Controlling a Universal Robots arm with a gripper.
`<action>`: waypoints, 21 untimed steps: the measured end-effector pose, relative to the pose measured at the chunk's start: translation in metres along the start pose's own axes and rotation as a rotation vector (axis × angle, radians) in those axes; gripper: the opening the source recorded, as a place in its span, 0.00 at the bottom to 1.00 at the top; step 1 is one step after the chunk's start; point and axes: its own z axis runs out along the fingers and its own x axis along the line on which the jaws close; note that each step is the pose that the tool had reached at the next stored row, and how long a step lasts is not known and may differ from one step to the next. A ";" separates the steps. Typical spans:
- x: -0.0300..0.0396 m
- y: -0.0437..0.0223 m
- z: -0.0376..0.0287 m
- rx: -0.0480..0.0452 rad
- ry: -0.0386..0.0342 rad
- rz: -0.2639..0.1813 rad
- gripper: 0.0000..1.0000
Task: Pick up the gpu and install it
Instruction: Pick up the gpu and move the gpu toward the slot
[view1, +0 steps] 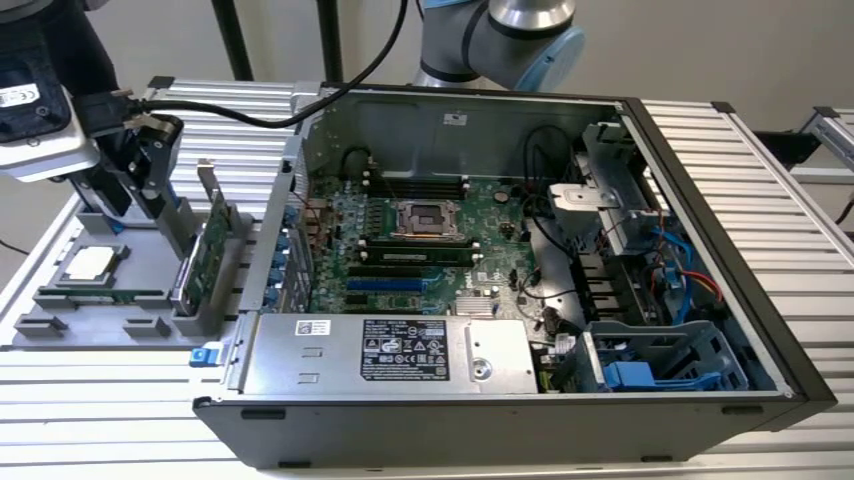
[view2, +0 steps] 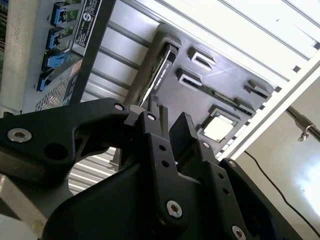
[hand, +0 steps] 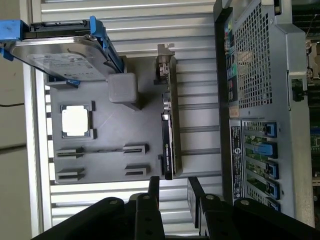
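- While the claw (hand: 173, 180) hangs open with nothing between its fingers, the gpu (hand: 167, 135) stands on edge in a slot of the grey tray (hand: 100, 165). The tray lies on the ribbed surface (view1: 80, 400), at the exterior view's left of the open case (view1: 534, 250).
- In the first wrist view, the card's thin edge lines up roughly with the gap between the two fingers. The claw is near one end of the card but apart from it.
- The card is narrow, so a descent slightly off centre would likely put a fingertip on its top edge and tip it in the slot.
- The case wall is just beside the tray, and a grey post (hand: 122, 90) and the hard drive (hand: 60, 52) stand near. A widely spread claw could knock any of them.
- A grip taken close to one end might let the card swing. It would then probably meet the board's slot askew.
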 end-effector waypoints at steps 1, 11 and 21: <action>0.0000 0.0000 0.0000 0.0000 0.0000 0.000 0.00; 0.0000 -0.0001 0.0013 -0.0004 -0.0001 -0.001 1.00; 0.0001 -0.0004 0.0066 -0.0003 0.0002 -0.001 1.00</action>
